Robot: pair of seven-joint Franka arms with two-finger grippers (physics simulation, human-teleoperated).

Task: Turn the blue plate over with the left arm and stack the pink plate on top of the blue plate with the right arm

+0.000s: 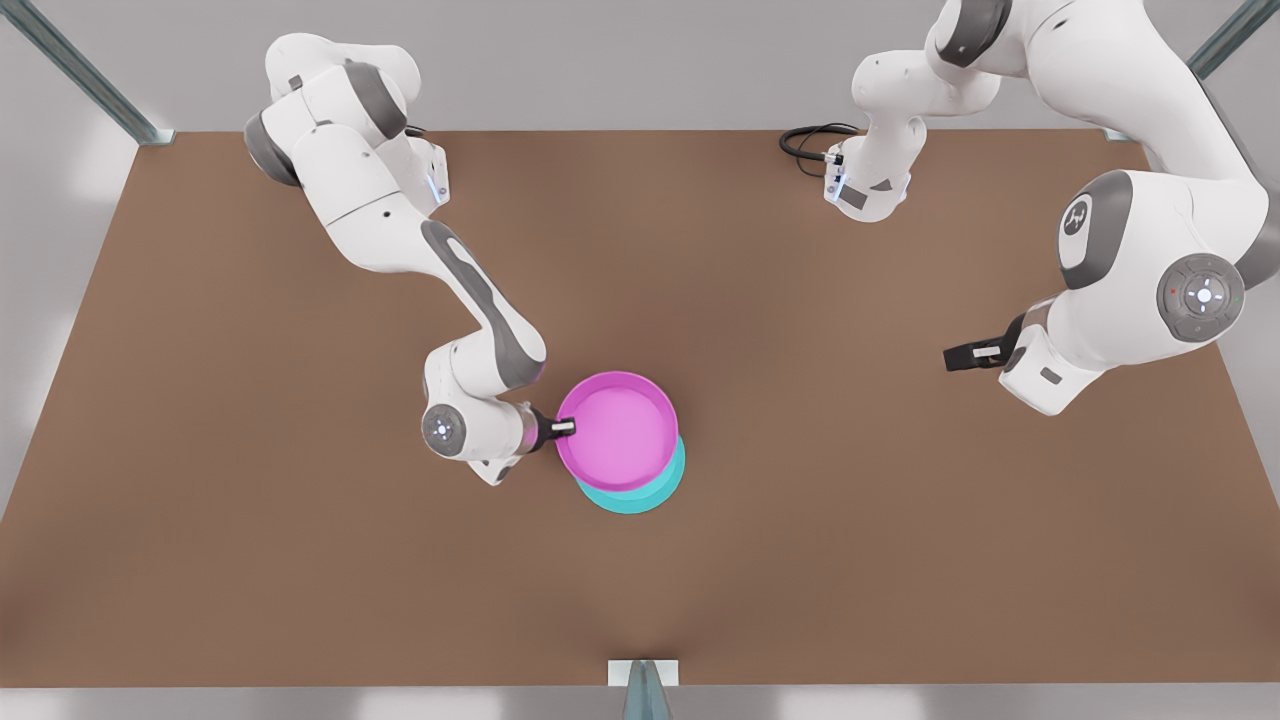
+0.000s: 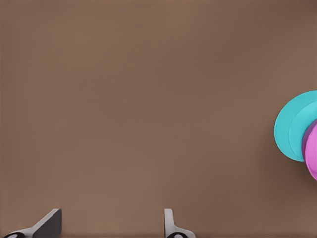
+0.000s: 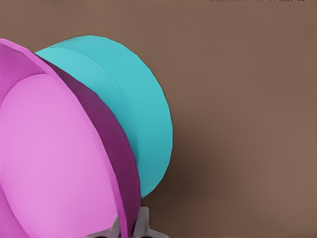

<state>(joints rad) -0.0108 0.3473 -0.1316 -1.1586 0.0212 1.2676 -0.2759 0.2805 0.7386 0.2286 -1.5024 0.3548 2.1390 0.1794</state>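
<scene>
The pink plate (image 1: 617,430) is pinched at its rim by the right gripper (image 1: 563,428) and held over the flipped blue plate (image 1: 650,492) at the table's (image 1: 300,560) middle; the stacking step is judged under way. Lowering, squaring and release are called for next. The left gripper (image 1: 958,356) waits well apart over bare table, fingers spread and empty, and nothing is seen in the way.

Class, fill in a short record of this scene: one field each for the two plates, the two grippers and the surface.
pink plate: rim up, above the blue one, offset
blue plate: flat underside up, on the table
right gripper: shut on the pink plate's rim
left gripper: open, waiting away from the plates, at the front view's right
table: brown
</scene>
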